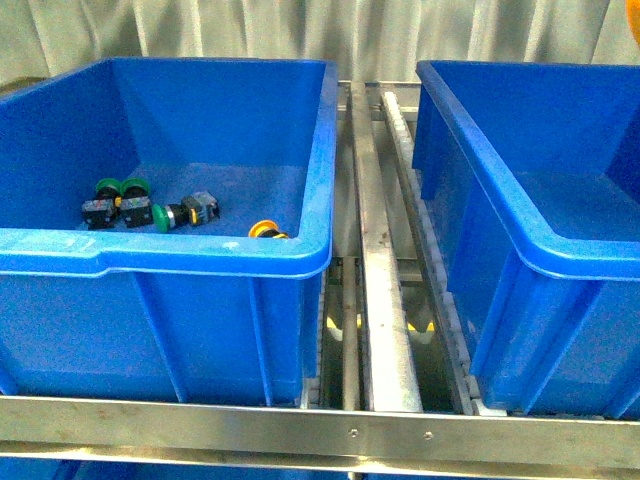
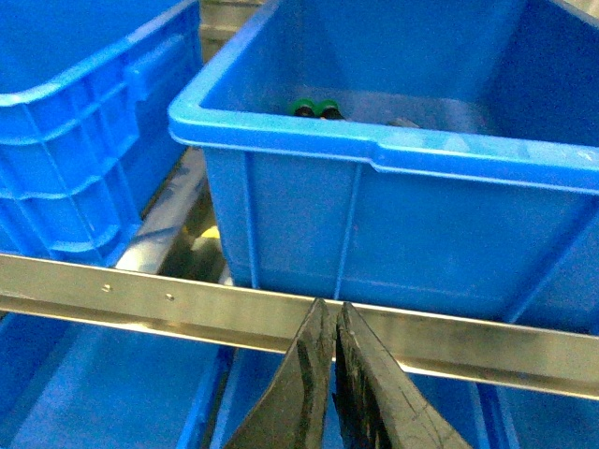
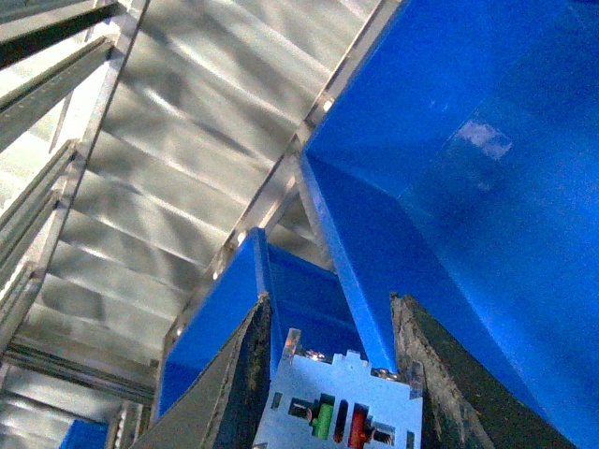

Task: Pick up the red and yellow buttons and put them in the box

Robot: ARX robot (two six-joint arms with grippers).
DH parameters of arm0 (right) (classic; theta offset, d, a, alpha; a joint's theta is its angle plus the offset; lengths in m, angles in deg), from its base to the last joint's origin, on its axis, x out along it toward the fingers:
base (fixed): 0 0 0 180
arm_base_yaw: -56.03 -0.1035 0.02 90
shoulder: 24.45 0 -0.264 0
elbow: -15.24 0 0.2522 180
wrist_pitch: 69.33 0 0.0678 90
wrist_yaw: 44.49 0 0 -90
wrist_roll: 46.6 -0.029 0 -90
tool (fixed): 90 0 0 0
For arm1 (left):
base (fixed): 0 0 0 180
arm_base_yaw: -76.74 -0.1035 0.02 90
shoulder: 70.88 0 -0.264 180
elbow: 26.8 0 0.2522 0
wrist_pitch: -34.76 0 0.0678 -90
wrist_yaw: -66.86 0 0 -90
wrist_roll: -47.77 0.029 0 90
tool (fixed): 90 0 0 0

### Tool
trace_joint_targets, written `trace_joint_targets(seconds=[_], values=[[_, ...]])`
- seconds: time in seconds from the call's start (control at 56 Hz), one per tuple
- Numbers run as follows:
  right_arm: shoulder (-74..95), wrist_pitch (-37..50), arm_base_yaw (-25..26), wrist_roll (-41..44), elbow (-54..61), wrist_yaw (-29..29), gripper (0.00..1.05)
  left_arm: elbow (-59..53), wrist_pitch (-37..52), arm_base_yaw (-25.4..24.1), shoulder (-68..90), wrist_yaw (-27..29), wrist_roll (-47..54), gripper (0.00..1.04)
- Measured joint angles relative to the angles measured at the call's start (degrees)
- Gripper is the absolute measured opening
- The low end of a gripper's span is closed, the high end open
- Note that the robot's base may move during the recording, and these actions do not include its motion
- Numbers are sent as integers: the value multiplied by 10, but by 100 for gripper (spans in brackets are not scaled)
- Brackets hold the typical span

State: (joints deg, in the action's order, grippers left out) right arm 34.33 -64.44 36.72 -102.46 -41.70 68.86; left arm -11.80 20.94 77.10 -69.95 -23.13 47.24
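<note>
Seen from the front, a yellow button (image 1: 265, 231) lies beside green buttons (image 1: 122, 189) inside the glossy left bin (image 1: 200, 262). Left wrist view: left gripper (image 2: 333, 318) fingers pressed together below a metal rail (image 2: 140, 299). Right wrist view: right gripper (image 3: 329, 313) fingers spread around a white block (image 3: 342, 398).

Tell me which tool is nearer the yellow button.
Left, likely. The left tool sits shut before the front wall of the blue bin holding the yellow button; the right tool faces a bin wall and curtain, with a white block between its fingers.
</note>
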Motion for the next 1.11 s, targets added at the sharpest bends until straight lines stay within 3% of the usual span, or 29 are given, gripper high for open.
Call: trace_joint_targets(seconds=[0.321, 0.875, 1.107], values=[[-11, 0, -6, 3, 10, 9, 32, 0, 0, -1, -1, 0, -1, 3], [-14, 4, -8, 7, 14, 9, 32, 0, 0, -1, -1, 0, 0, 97], [-14, 4, -5, 2, 15, 4, 32, 0, 0, -1, -1, 2, 1, 97]])
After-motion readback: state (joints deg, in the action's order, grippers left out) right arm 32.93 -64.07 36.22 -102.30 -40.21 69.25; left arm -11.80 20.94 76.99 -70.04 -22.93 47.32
